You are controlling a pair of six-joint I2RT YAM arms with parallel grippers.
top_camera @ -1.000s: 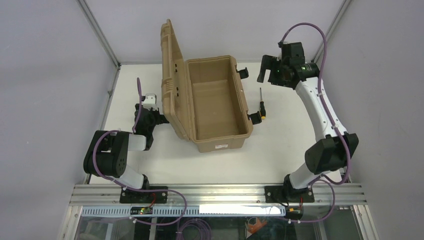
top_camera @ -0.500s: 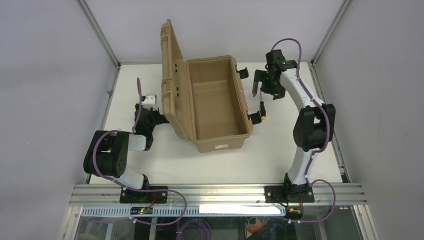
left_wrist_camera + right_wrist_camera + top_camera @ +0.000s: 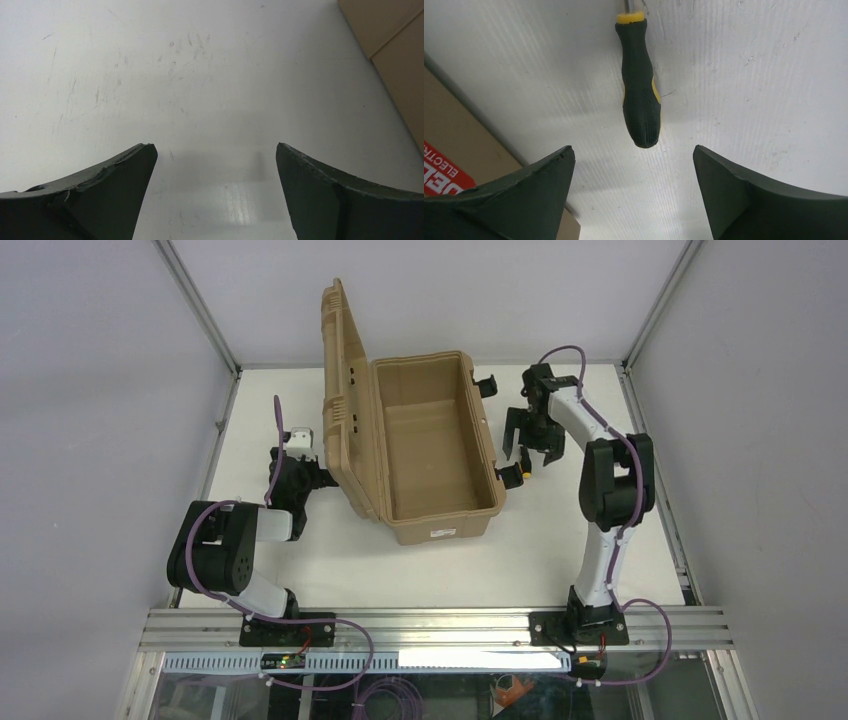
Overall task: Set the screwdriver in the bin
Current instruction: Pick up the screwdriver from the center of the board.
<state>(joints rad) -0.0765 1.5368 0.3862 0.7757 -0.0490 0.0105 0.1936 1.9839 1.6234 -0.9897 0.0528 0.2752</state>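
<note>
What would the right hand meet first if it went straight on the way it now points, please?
Probably the screwdriver, whose handle lies on the table just ahead of the open right hand; depth is unclear.

Bright, even overhead light. The white table [image 3: 100,75] shows a glare patch amid soft, blurred shadows; the screwdriver [image 3: 639,100] casts a faint, diffuse shadow. All views are sharp.

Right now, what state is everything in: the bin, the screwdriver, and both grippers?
bin: lid open and upright, nothing seen inside.
screwdriver: lying flat on the table beside the bin, not gripped.
right gripper: open, hovering at the screwdriver's handle.
left gripper: open, holding nothing.
</note>
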